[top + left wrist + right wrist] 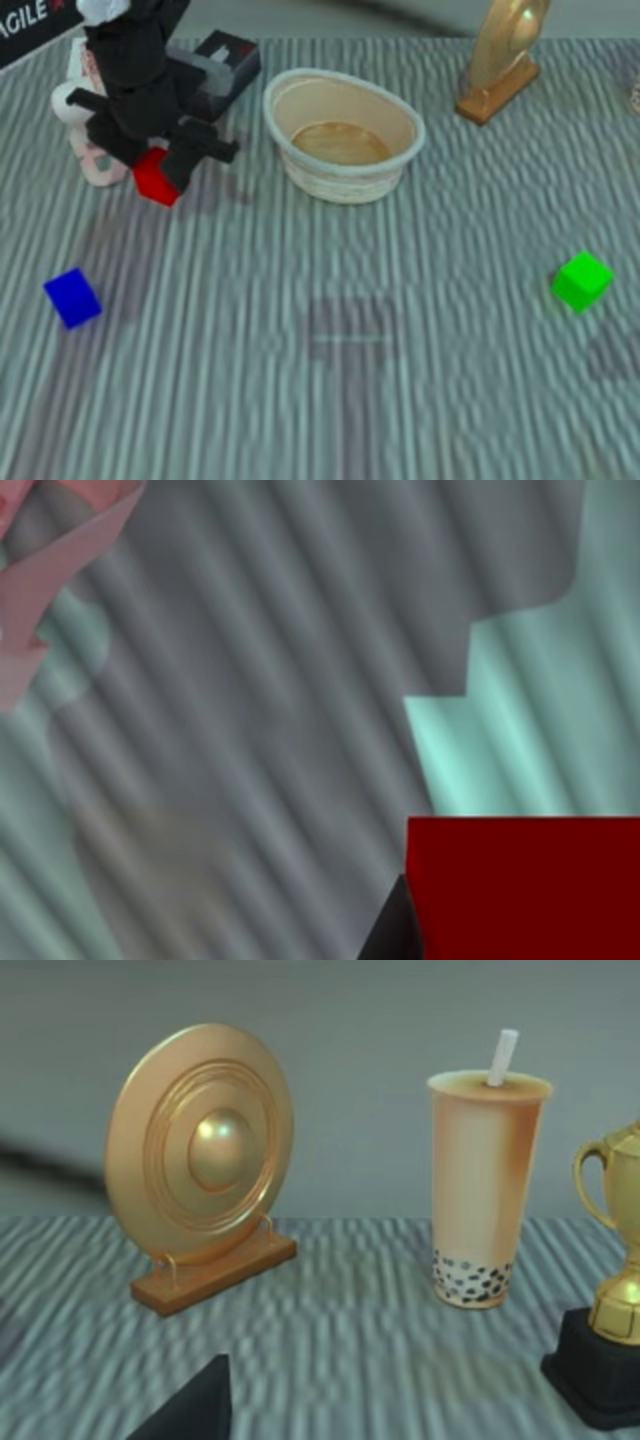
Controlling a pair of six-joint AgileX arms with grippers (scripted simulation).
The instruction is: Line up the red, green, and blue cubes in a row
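Three cubes sit scattered on the striped cloth, none yet in a row. Nearest the front, the blue cube (72,297) lies at the left, and the green cube (582,280) lies well apart at the right, both clear of any arm. Farther back on the left, the left gripper (165,170) has the red cube (155,176) between its dark fingers; the left wrist view shows the red face (525,885) filling one corner close under the camera, so the jaws look closed on it, opened only to the cube's width. Whether the cube is lifted off the cloth I cannot tell. From there, the blue cube lies nearer and slightly left, so I judge the coming move to be a carry toward the front, into line with the other two. The cube has no long axis to mind. Behind the arm stand a black box (225,62) and a pink-and-white object (85,150); to the right sits a woven basket (410,125), and at the far right a gold disc on its stand (505,50). The right arm is parked out of the top view; its jaw state is not shown.
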